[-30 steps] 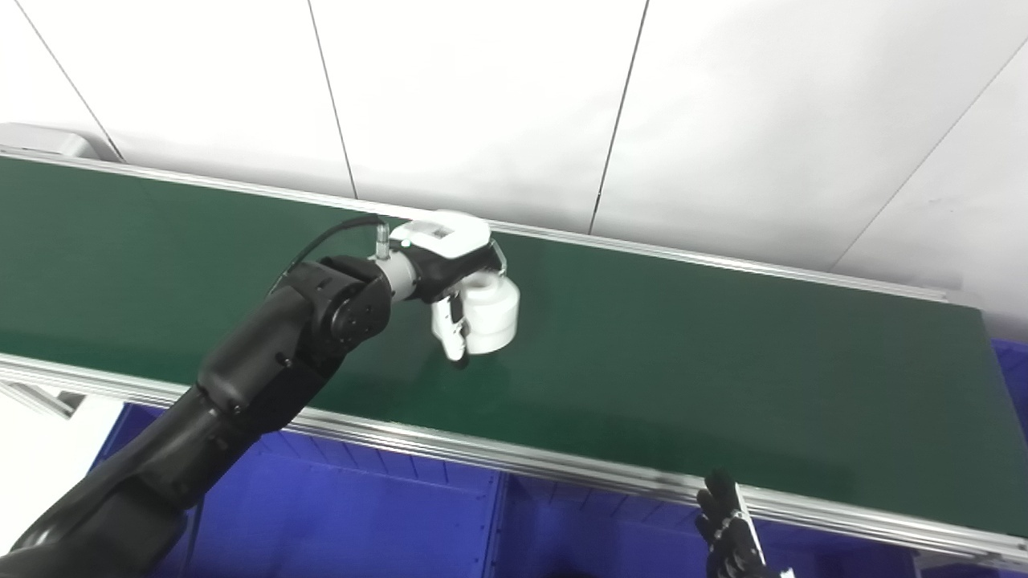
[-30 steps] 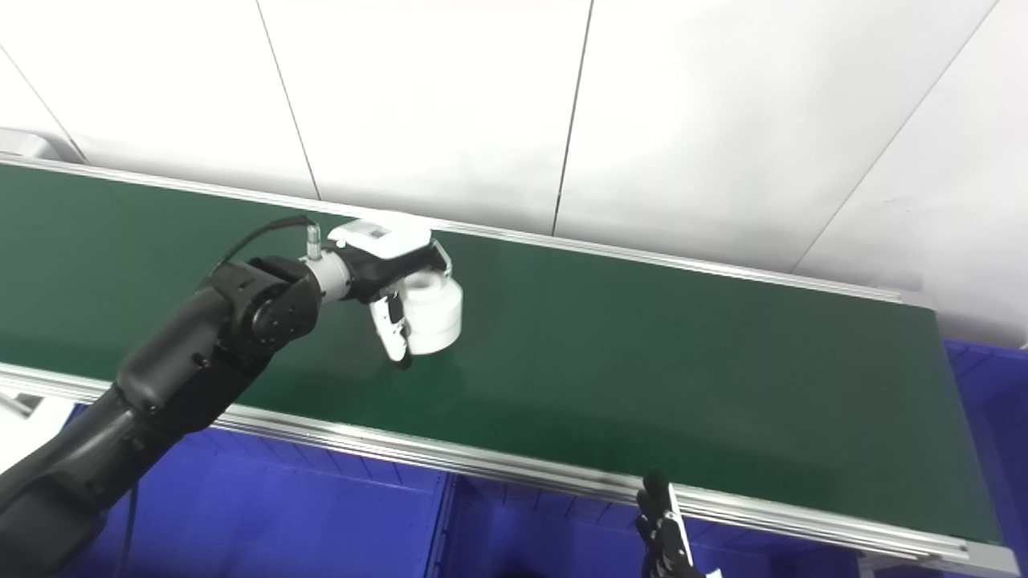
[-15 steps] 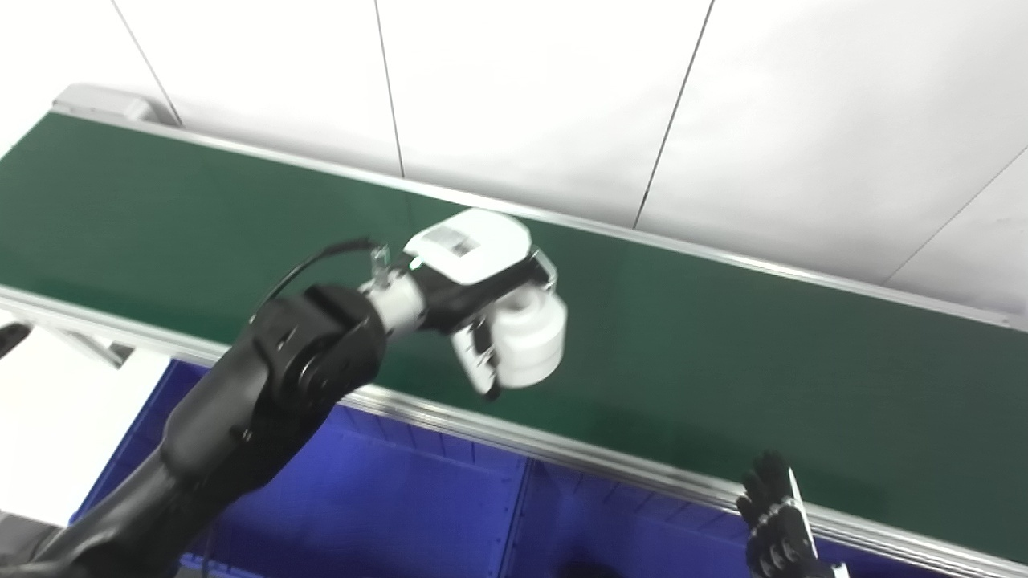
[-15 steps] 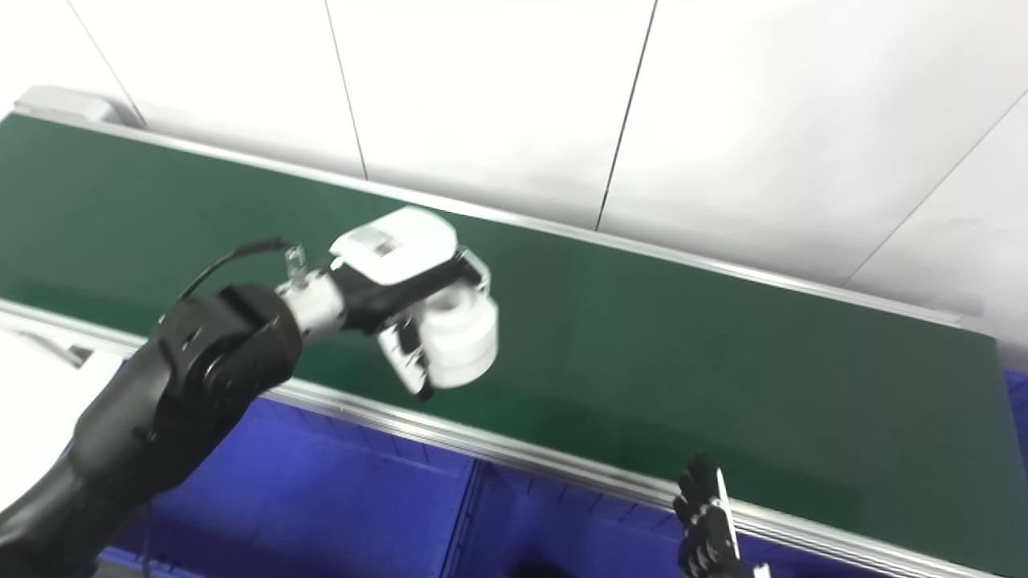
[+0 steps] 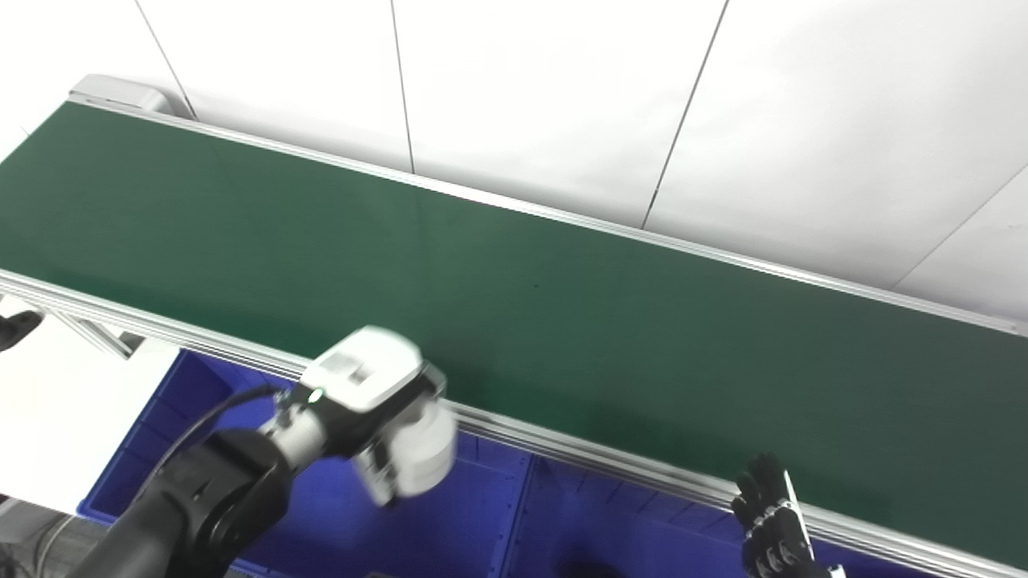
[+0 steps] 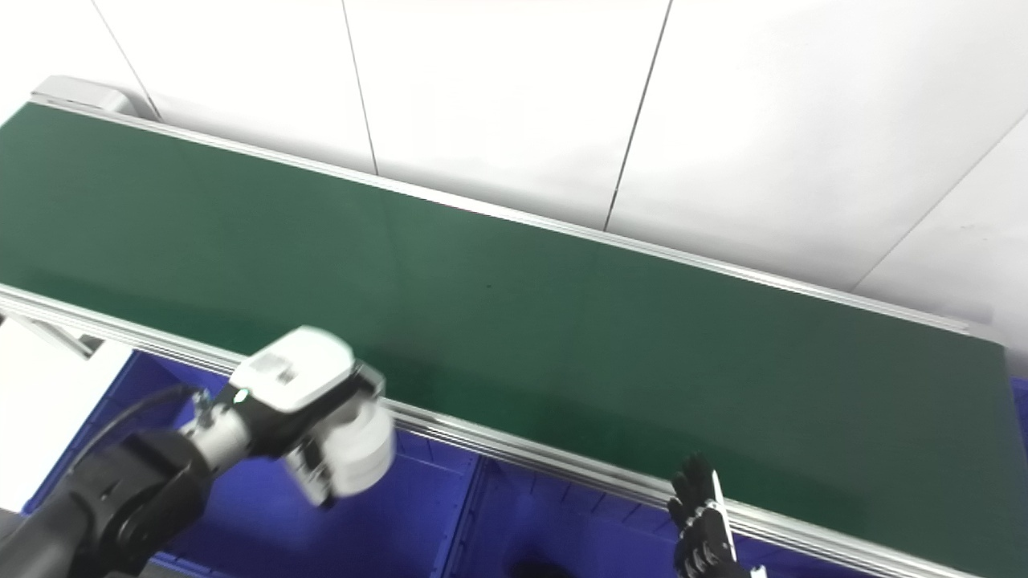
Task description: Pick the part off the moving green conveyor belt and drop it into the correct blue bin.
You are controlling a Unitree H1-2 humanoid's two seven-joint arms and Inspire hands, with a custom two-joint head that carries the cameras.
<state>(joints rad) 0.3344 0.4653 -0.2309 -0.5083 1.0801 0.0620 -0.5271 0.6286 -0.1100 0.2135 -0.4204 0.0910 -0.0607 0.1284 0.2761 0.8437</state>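
My left hand (image 5: 377, 417) is shut on a white cylindrical part (image 5: 424, 457) and holds it in the air over the left blue bin (image 5: 450, 538), in front of the belt's near rail. The same part (image 6: 361, 457) shows blurred in the right eye view. The green conveyor belt (image 5: 514, 305) carries nothing. My right hand (image 5: 771, 530) stands low at the bottom right, fingers pointing up and slightly apart, holding nothing.
An aluminium rail (image 5: 610, 461) runs along the belt's near edge. A divider (image 5: 518, 522) separates the left bin from a second blue bin (image 5: 626, 538). A white panelled wall (image 5: 562, 96) stands behind the belt.
My left hand has lifted the white part off the belt and carried it toward me, past the near rail, over the left bin. The camera view has shifted. The right hand stayed put.
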